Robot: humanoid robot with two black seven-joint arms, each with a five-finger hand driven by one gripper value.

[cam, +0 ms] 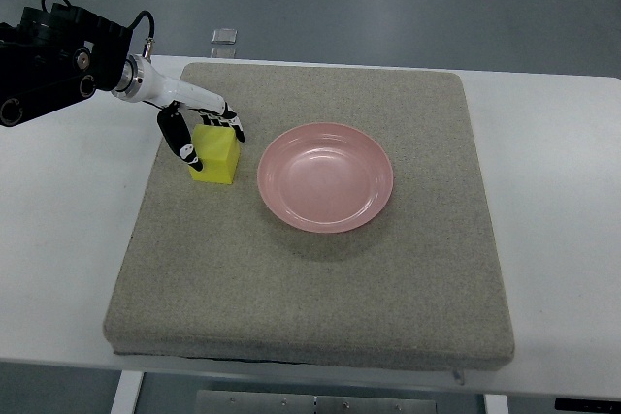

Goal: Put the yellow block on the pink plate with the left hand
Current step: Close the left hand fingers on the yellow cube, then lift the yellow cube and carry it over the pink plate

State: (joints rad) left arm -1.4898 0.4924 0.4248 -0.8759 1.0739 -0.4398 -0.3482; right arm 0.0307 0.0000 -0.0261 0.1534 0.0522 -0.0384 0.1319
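At the far left we see our left arm [58, 60], black and bulky, coming in over the white worktop [68, 230] and reaching rightward onto the grey mat [320, 288]. Its white wrist ends in the left hand [199, 128], which sits at the mat's far left corner region. The fingers [180, 143] curl down around the yellow block [215, 154]: one dark finger lies against the block's left face, others rest over its far top edge, so the hand is closed on the block. The block stands on the mat, its base flat as far as we can tell, close to the mat's left edge.

Just to the right of the block, apart from it by a narrow strip of mat, lies the pink plate [291, 196], round and shallow, nothing in it. It sits roughly at the mat's middle, a little toward the far side.

Right of the plate we find a broad stretch of bare mat running to the right edge, and an equally wide band of mat on the near side of the plate. Beyond the mat's right edge the worktop carries on bare to the picture's border. At the far edge of the worktop, behind the mat's left part, a small clear object [224, 37] lies; we cannot tell what it is.
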